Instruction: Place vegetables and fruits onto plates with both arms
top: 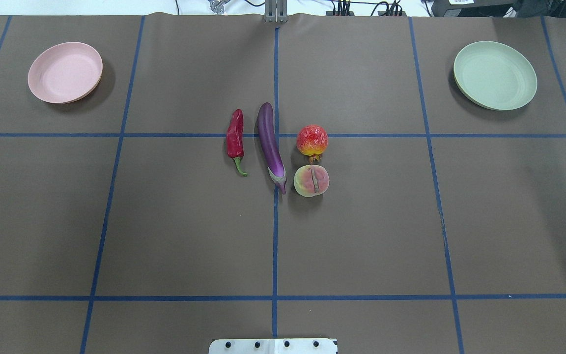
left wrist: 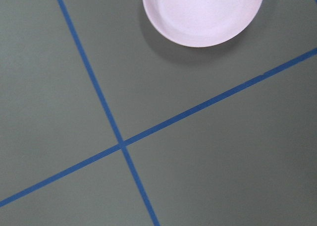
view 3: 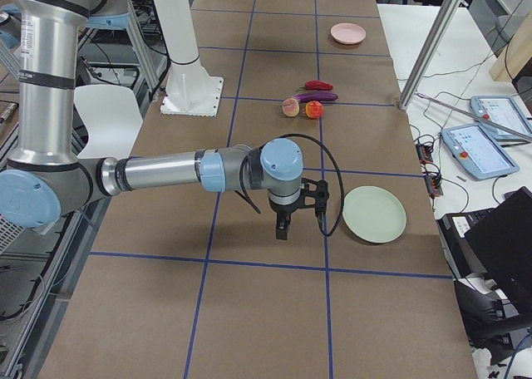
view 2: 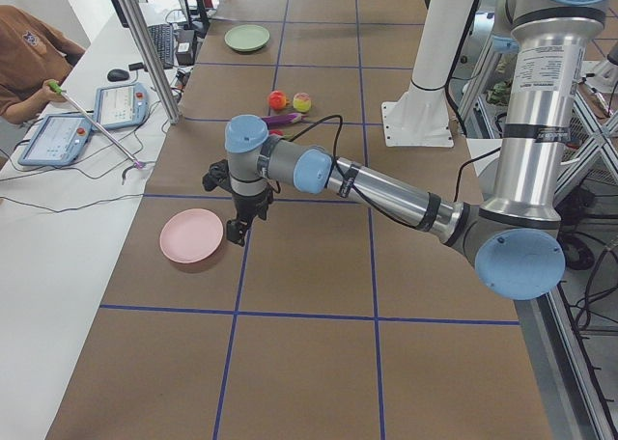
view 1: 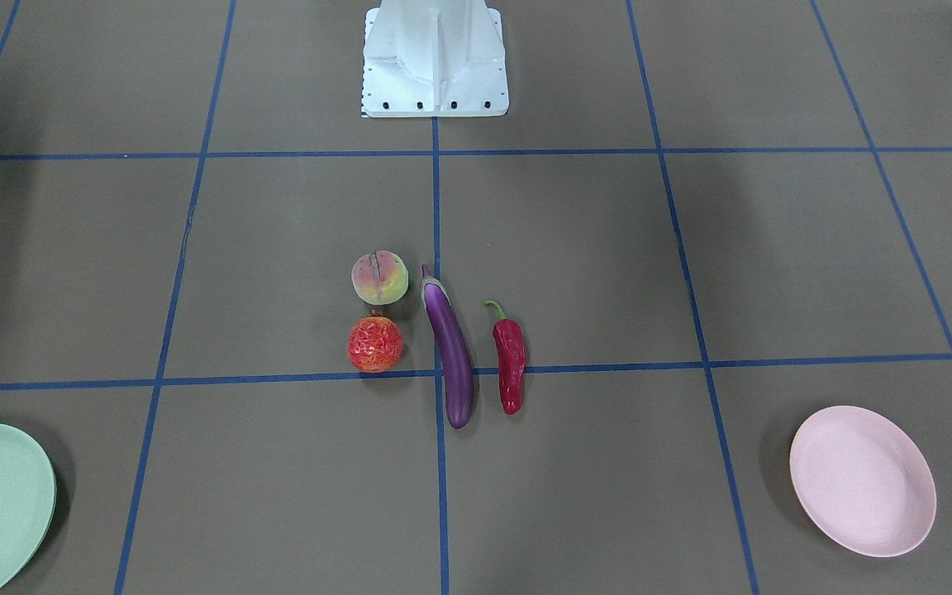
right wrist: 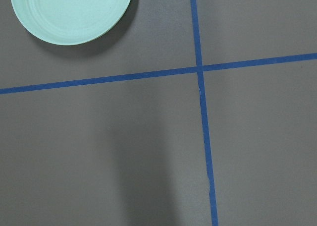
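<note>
The purple eggplant (top: 269, 142) lies at the table's middle, with the red chili pepper (top: 235, 140) to its left. The red-orange fruit (top: 312, 139) and the peach (top: 311, 180) sit to its right. None of them is on a plate. The pink plate (top: 65, 72) is at the far left and the mint green plate (top: 495, 74) at the far right. Both are empty. My left gripper (view 2: 237, 232) hovers beside the pink plate (view 2: 191, 235). My right gripper (view 3: 283, 229) hovers beside the green plate (view 3: 374, 214). Both are open.
The white pedestal base (view 1: 435, 66) stands at the robot's edge of the table. Blue tape lines grid the brown surface. An operator (view 2: 29, 64) sits at a side bench with tablets (view 2: 121, 104). An aluminium post (view 2: 145, 44) stands by the table's edge.
</note>
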